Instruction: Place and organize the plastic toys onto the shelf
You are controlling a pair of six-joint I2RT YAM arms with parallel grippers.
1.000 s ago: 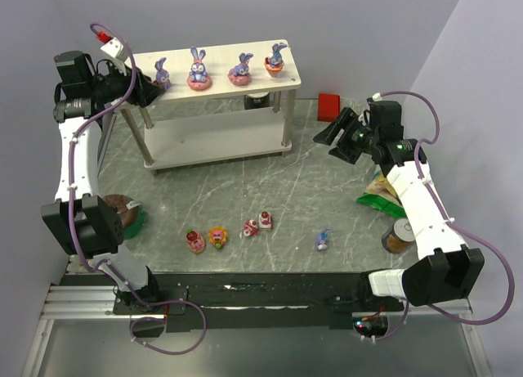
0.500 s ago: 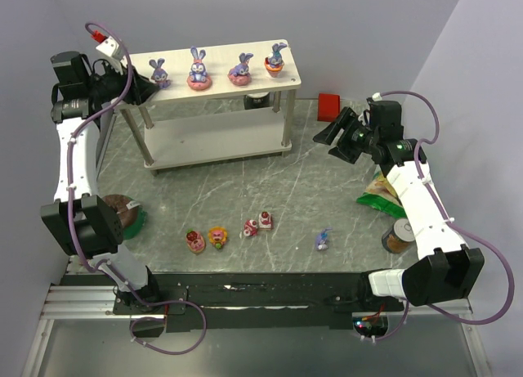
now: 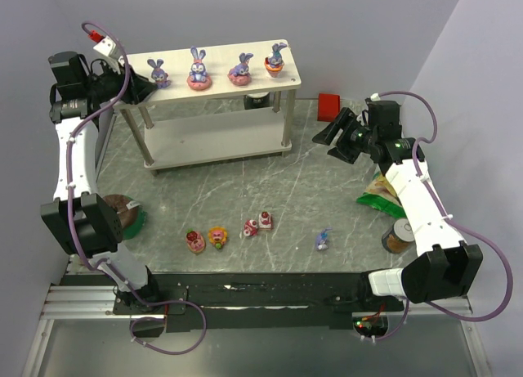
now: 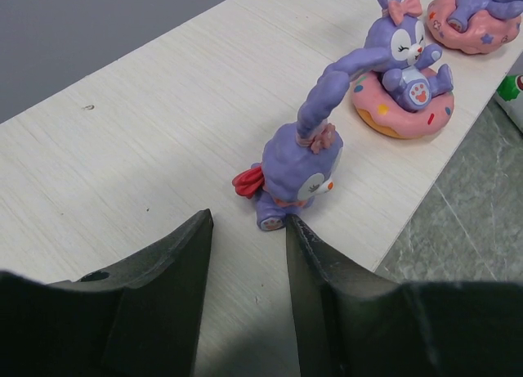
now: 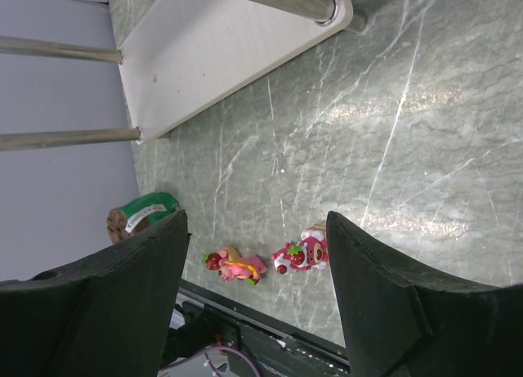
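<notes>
Top external view: the shelf (image 3: 212, 136) stands at the far side of the table (image 3: 327, 189), and four bunnies stand in a row on its top board. From the left they are the end bunny (image 3: 157, 69), a sitting bunny on a pink ring (image 3: 197, 71), a lying bunny on a pink ring (image 3: 241, 69) and a bunny on an orange base (image 3: 275, 60).

The left gripper (image 3: 139, 89) is at the left end of the top board. In the left wrist view its fingers (image 4: 163, 262) stand apart with only bare board between them, gripping nothing. The end bunny stands upright just past the fingertips. Its foot is right at one tip, but I cannot tell whether they touch.

The right gripper (image 3: 331, 136) hangs over the table to the right of the shelf, near a red block (image 3: 329, 105). Its fingers (image 5: 384, 311) are spread wide and hold nothing.

Near the front edge, well apart from the shelf, lie a pink sweet (image 3: 195, 241), an orange-yellow sweet (image 3: 217, 236), a red-and-pink sweet (image 3: 251, 228) and a red sweet (image 3: 265, 220). The fifth bunny (image 3: 324, 240) lies to their right.

A chocolate cake (image 3: 122, 212) sits at the front left, partly hidden by the left arm. A jar (image 3: 398, 236) and a green packet (image 3: 376, 199) lie beside the right arm.
</notes>
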